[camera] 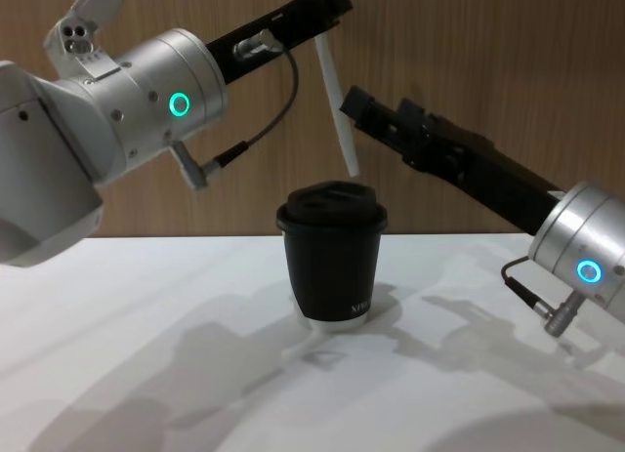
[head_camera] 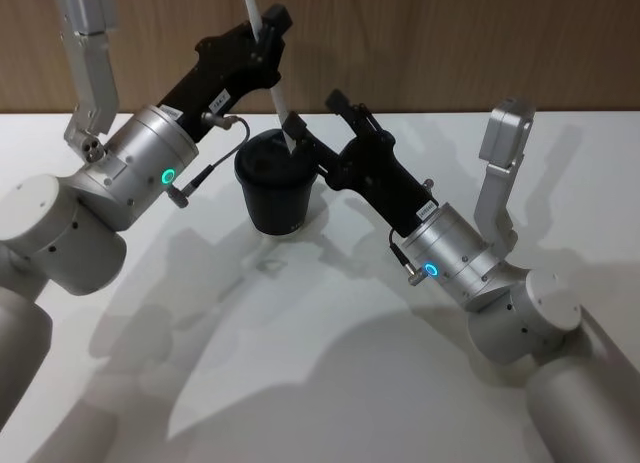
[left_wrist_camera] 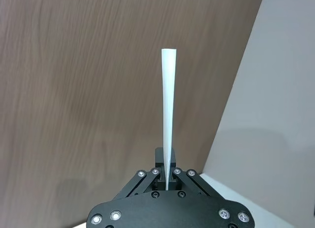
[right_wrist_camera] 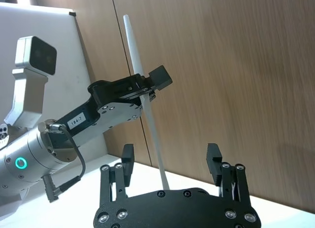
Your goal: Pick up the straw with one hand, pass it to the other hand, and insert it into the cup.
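The right claw [right_wrist_camera: 170, 164], jaws spread and empty, waits beside the straw [head_camera: 270, 71] clamped in the left claw [head_camera: 268, 38] above the cup [camera: 332, 252]; insertion remains.

White straw [head_camera: 278, 95], black cup [camera: 332, 267] with white lettering, black hands, wood-brown wall [right_wrist_camera: 236, 65].

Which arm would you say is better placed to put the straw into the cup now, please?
The left. Its claw is shut on the straw, whose lower end hangs just above the cup lid. The right claw is open beside the straw, gripping nothing.
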